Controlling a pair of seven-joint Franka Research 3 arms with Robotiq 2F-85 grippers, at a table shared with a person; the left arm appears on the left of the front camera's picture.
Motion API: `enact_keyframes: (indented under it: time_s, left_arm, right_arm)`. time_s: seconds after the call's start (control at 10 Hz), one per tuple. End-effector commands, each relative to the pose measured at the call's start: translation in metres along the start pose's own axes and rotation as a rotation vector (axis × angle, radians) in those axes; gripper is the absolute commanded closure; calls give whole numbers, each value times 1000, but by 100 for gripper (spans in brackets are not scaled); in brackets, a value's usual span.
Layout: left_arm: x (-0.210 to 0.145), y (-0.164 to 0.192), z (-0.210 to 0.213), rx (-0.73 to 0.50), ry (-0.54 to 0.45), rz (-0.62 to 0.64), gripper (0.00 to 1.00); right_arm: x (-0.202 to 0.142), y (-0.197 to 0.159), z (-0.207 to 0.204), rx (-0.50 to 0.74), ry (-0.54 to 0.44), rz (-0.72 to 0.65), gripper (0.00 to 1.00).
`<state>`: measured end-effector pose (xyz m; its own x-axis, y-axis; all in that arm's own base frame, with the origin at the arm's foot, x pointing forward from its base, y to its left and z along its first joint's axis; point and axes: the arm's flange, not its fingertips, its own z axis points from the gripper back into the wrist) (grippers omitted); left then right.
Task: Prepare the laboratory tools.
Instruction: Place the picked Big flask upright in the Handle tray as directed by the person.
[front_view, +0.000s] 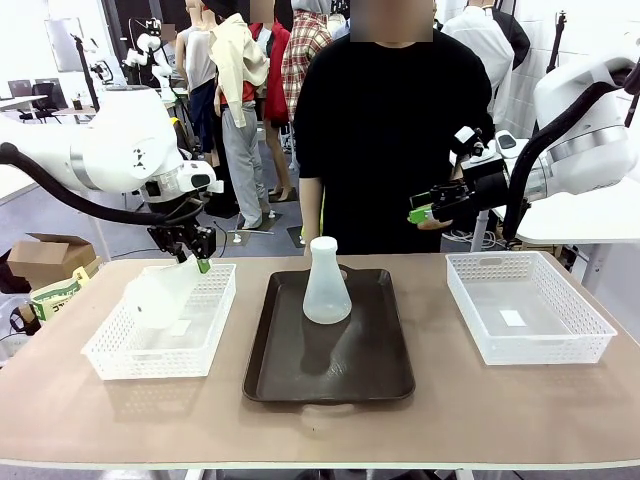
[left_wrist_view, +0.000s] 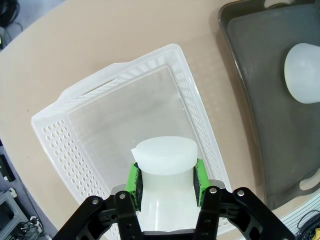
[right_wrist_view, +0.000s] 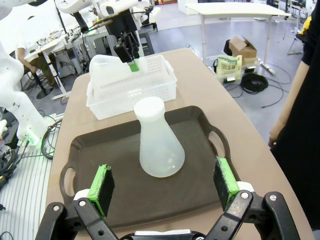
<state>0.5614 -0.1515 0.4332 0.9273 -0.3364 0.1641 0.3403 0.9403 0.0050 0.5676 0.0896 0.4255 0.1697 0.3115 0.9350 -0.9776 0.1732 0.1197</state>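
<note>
Meanwhile, L end effector (front_view: 197, 256) grips one flask (front_view: 160, 293) by its neck, tilted over basket (front_view: 110, 350) left of the brown tray (front_view: 262, 375); 2nd flask (front_view: 326, 282) upright on tray; R end effector (right_wrist_view: 165, 185) spread wide above tray

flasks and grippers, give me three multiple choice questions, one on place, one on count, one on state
1. Where does the upright flask stand?
A. the left basket
B. the brown tray
C. the right basket

2. How many white baskets are on the table?
A. one
B. two
C. three

3. What is the left gripper doing?
A. holding a flask by the neck
B. hanging open
C. gripping the tray

Answers: B, it stands mid-tray; B, left basket and right basket; A, green pads clamp the tilted flask.
</note>
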Motion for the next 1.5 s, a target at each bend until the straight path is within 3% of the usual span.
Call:
enact_keyframes:
  time_s: [0.0,1.4]
  left_arm:
    - [-10,1,3,-14,-15,-3,100]
    - [-3,0,-2,0,6,0,100]
  right_arm:
    - [0,0,0,2,4,-4,0]
    - [0,0,0,2,4,-4,0]
